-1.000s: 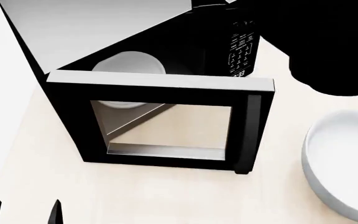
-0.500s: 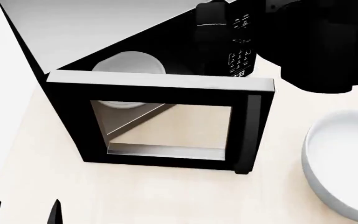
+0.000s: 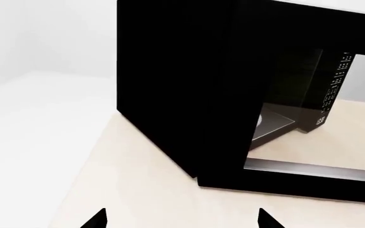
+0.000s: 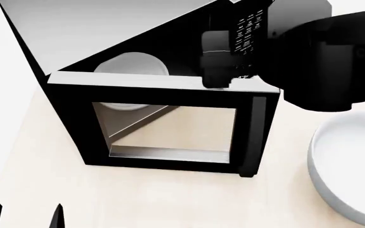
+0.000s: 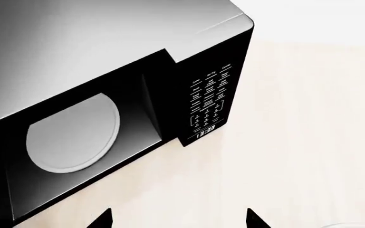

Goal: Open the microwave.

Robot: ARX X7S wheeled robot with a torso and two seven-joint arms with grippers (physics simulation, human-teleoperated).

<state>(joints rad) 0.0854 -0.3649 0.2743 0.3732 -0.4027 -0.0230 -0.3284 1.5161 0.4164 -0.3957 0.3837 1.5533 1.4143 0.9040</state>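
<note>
1. Microwave [image 4: 138,57] stands on the pale table [image 4: 49,190], toward its far left corner as the head view frames it. Door [image 4: 163,126] is only partly open, at a slant to the body; the cavity and the white turntable [image 5: 72,133] are exposed
2. Judgement: the opening itself is not done yet. What remains is pushing the door further open with the right arm
3. Right arm [image 4: 315,61] hangs over the keypad [image 5: 209,108] side, above the door's top edge. Right gripper [image 5: 177,218]: two fingertips show spread apart with nothing between them, so jaws are open
4. Left gripper [image 3: 181,219] sits low near the table's front left corner, tips apart and empty, well clear of the door
5. White bowl [image 4: 350,166] at the table's right edge is cut off by the frame
6. Hard to read: the arm hides part of the keypad in the head view; whether it touches the door cannot be told; the door handle [image 4: 254,137] is dark on dark
</note>
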